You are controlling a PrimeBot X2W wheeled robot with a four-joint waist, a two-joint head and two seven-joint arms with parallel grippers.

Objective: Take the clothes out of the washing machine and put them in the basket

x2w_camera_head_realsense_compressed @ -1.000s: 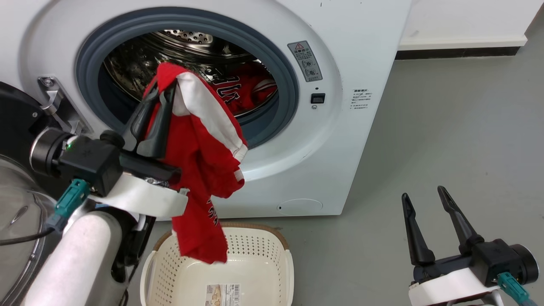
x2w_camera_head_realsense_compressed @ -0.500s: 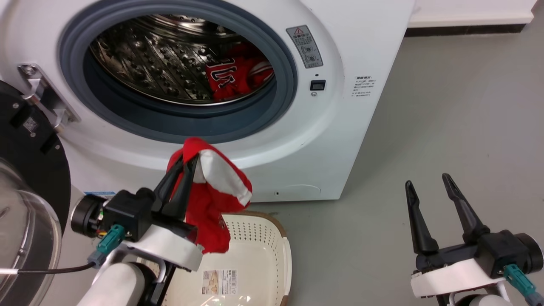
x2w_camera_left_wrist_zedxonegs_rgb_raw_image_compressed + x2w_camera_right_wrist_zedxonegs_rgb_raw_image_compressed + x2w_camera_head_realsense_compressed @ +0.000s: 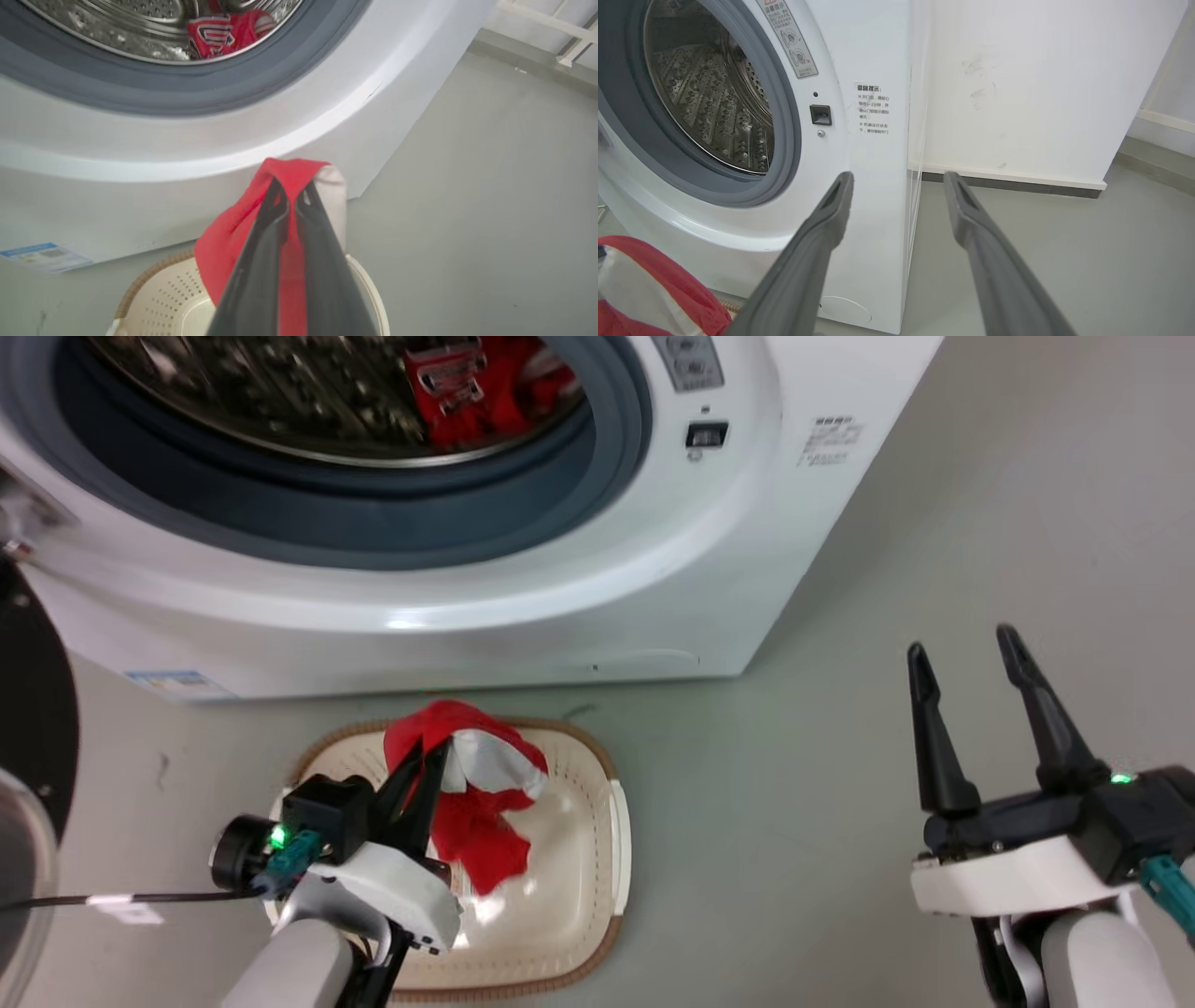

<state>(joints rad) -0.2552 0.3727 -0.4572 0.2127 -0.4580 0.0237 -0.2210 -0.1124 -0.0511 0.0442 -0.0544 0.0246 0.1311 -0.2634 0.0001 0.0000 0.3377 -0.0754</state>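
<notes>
Far left in the head view you get the washing machine's open door (image 3: 33, 709), black rim with a bit of glass below it. Next over, the left gripper (image 3: 428, 761) is pinched tight on a red garment (image 3: 481, 840) with a white trim band. It grips near the top fold, so the cloth drapes over the fingertips. In the left wrist view you can see red fabric squeezed in the thin gap between the two dark fingers.

That garment hangs right over the basket (image 3: 583, 887), the cream perforated one with the brown woven-look rim. The basket sits on the grey floor (image 3: 794, 803) just in front of the washing machine (image 3: 560, 588). The garment's lower end dangles inside the basket's outline (whether it actually touches the bottom, I can't tell, it's kinda blurry there).

Up top the porthole is wide open. A second piece, a red jersey (image 3: 448, 383) with dark white-edged numerals, lies in the steel drum (image 3: 233, 392), toward its right side.

Over on the right, the right gripper (image 3: 966, 649) hangs above bare floor, well apart from the basket. Its fingers are spread wide with nothing between them. Its wrist view looks at the machine's front right corner: the grey gasket, the small black latch socket, a warning sticker and a white wall (image 3: 1017, 84) behind. A corner of the red-and-white garment peeks in at the lower left of that view.
</notes>
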